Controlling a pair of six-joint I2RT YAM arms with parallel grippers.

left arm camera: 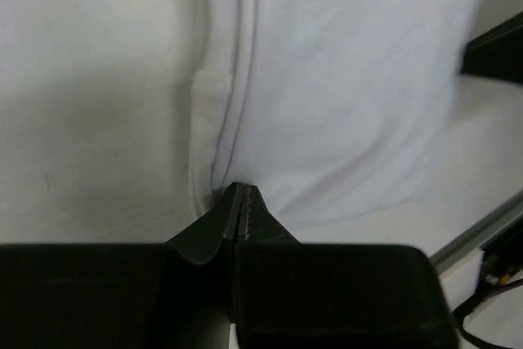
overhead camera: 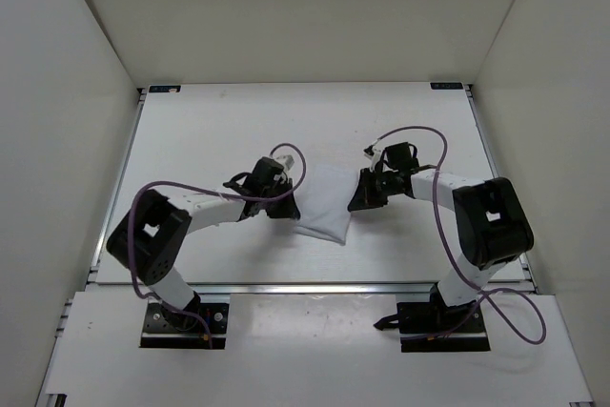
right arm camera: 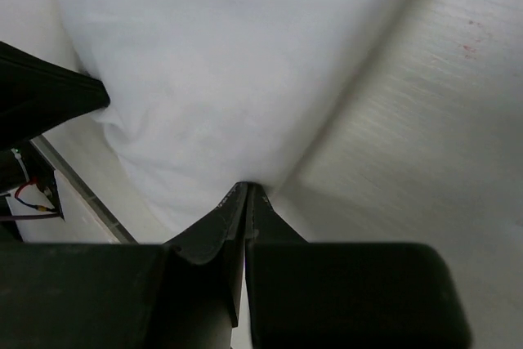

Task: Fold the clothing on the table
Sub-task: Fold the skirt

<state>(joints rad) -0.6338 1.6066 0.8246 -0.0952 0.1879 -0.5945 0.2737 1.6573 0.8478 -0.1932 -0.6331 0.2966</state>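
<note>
Clothing [overhead camera: 324, 203] bunched mid-table, both end effectors [left arm camera: 242, 200] [right arm camera: 247, 196] pinching it

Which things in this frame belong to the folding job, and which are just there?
Part of the job: small white fabric clothing; flat white table; left gripper and right gripper, each shut on an edge of the clothing.
Just there: purple cables on the arms; white enclosure walls.

No legible text, label or number on anything.
</note>
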